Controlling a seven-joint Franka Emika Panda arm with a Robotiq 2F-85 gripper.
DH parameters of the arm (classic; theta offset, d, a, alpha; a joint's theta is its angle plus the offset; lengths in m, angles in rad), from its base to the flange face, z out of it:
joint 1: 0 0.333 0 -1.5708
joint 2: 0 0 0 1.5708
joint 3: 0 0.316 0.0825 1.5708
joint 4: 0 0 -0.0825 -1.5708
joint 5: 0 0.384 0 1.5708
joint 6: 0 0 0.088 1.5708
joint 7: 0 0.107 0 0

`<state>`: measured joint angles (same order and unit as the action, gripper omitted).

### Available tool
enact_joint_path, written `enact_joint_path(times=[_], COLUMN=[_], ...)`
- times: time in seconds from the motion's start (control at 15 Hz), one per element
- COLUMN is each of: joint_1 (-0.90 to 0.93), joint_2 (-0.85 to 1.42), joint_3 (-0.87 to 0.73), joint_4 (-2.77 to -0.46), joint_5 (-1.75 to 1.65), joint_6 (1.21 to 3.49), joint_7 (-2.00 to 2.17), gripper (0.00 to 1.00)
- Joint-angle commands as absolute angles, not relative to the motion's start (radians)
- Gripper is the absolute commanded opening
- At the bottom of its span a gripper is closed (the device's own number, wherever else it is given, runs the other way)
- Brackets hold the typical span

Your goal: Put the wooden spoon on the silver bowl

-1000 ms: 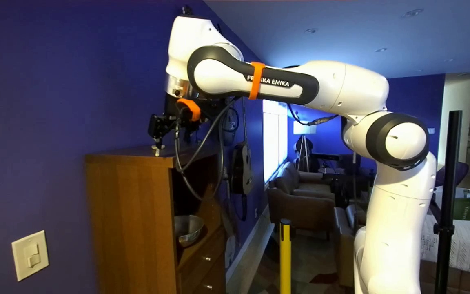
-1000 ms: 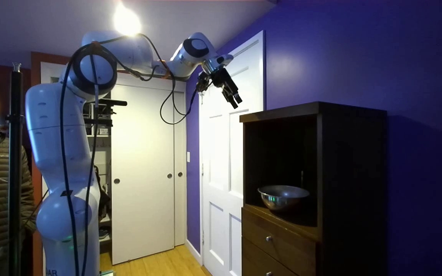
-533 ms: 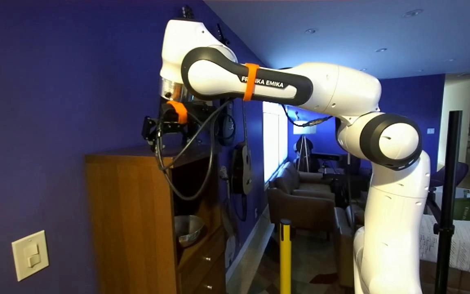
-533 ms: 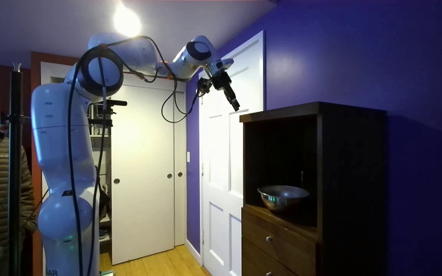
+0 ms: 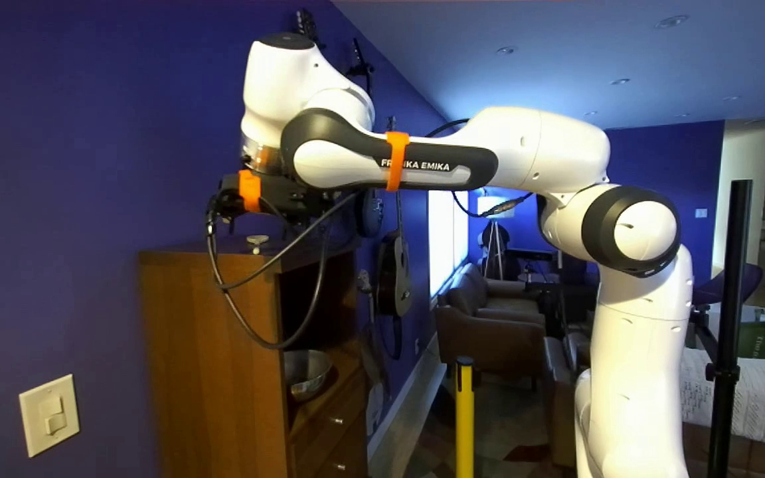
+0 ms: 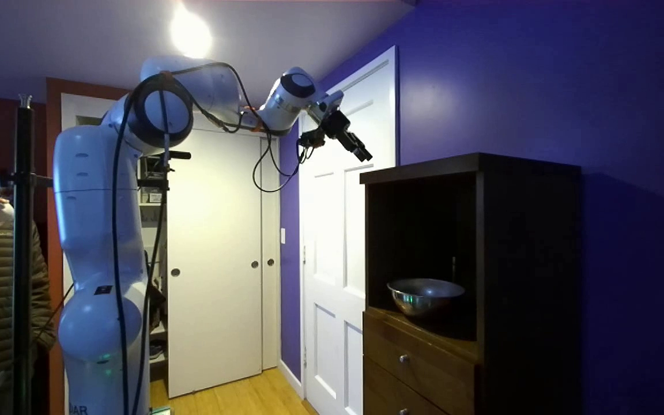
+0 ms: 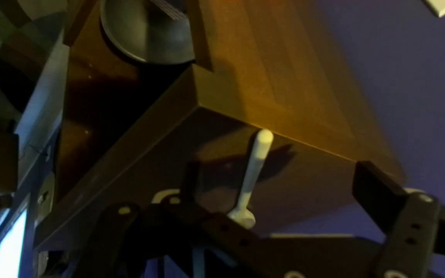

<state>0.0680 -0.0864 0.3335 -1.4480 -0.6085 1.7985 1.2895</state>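
Note:
The wooden spoon [image 7: 252,170] lies pale on the dark top of the wooden cabinet [image 7: 315,166], its handle end at the top's side edge. It also shows small in an exterior view [image 5: 257,241]. My gripper [image 7: 278,173] is open and empty above the cabinet top; in the wrist view the spoon appears between its spread fingers, nearer the left one, which overlaps the spoon's bowl end. The gripper also shows in an exterior view [image 6: 362,154]. The silver bowl [image 6: 424,297] stands in the cabinet's open compartment, also seen in the wrist view [image 7: 129,29].
The cabinet [image 6: 528,276] stands against the purple wall [image 5: 77,199], with drawers below the compartment. A loop of cable [image 5: 269,345] hangs from the wrist in front of the cabinet. A yellow post [image 5: 464,418] stands on the floor. A person [image 6: 0,276] stands behind the arm.
The arm has moved further over the cabinet and its elbow and wrist have come lower. The gripper has turned. The spoon, covered by the gripper half a second ago, shows again in an exterior view.

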Motion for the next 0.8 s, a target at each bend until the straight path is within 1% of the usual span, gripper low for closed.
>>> enact_joint_path(times=[0.0,0.27,0.4,0.53,0.67,0.73], joint_1=[0.133,0.193,0.212,0.228,0.237,0.239], joint_2=[-0.051,-0.002,0.019,0.039,0.046,0.050], joint_3=[0.336,0.325,0.316,0.312,0.308,0.306], joint_4=[-1.461,-1.465,-1.458,-1.433,-1.401,-1.383], joint_5=[-0.844,-1.094,-1.152,-1.119,-1.054,-1.029], joint_6=[1.871,1.821,1.784,1.697,1.601,1.556], joint_7=[1.392,1.365,1.346,1.269,1.165,1.115], gripper=[0.96,0.97,0.92,0.92,0.97,0.96])
